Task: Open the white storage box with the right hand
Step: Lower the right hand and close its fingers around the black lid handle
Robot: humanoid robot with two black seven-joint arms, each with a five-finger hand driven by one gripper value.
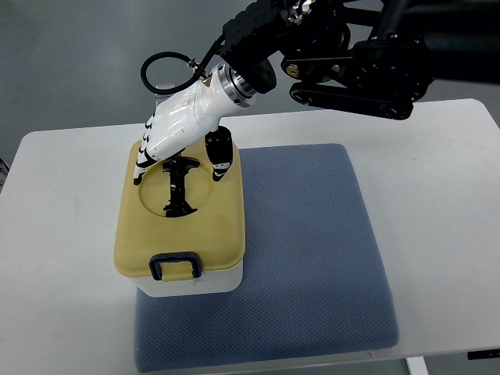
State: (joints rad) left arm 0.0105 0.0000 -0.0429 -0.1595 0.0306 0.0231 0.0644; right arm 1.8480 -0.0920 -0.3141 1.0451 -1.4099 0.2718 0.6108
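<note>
The white storage box with its pale yellow plastic lid (181, 226) sits on a blue padded mat (312, 250). The right hand (176, 137) hovers over the lid's middle, fingers loosely spread, holding nothing, seemingly placed to lift it.

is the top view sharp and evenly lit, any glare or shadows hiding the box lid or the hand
Top view: sharp throughout, light soft and even. Mild sheen on the right hand; no glare on the yellow lid. A faint shadow falls beside the storage box on the blue mat. The hand itself covers the lid's far edge; the white table looks bright, not washed out.
</note>
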